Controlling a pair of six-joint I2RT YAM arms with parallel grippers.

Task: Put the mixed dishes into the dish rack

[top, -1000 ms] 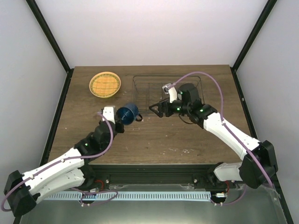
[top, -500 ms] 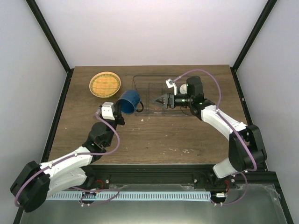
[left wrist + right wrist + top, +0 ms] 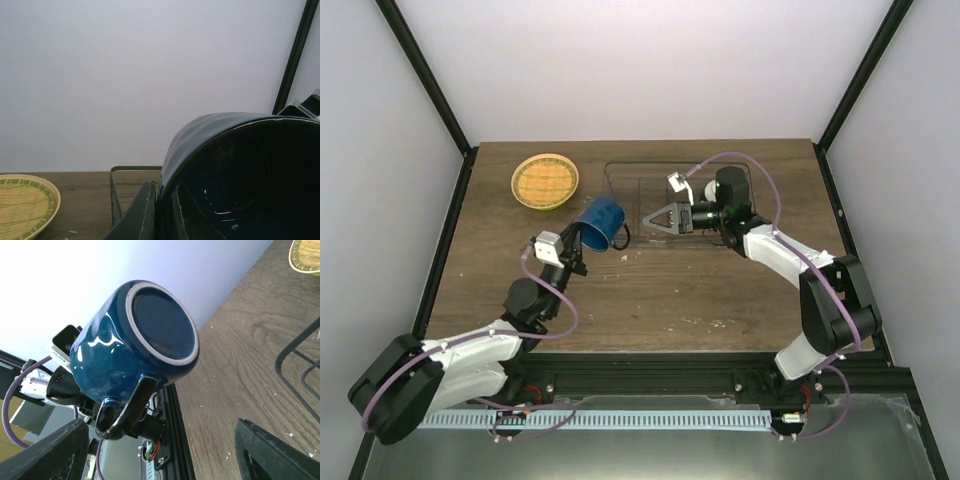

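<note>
- Top view: the left hand (image 3: 576, 243) is clamped tight on the rim of the dark blue mug (image 3: 601, 220), which hangs tipped on its side above the counter (image 3: 650, 290). The mug's base faces the dish rack (image 3: 620, 168), and the mug sits just beside the rack's left edge.
- Top view: the yellow-orange plate (image 3: 545, 181) lies flat on the counter, left of the rack and near the mug.
- Top view: the right hand (image 3: 655, 221) hovers over the left part of the rack. Its fingers are spread wide and point towards the mug, with nothing between them.
- Left wrist view: the mug (image 3: 235, 170) fills the lower right, showing its dark inside. One finger (image 3: 142, 217) lies against the outside of its wall and the other inside the rim. The plate (image 3: 25, 205) shows at lower left, and a corner of the rack (image 3: 116, 192) stands behind.
- Right wrist view: the mug (image 3: 115, 345) shows its round base with its handle turned down, and the left hand grips it from behind. The right hand (image 3: 162, 427) holds nothing and its two fingers stand far apart at the lower corners. The rack's wire (image 3: 292, 352) is at the right and the plate's edge (image 3: 307, 255) is at the top right.
</note>
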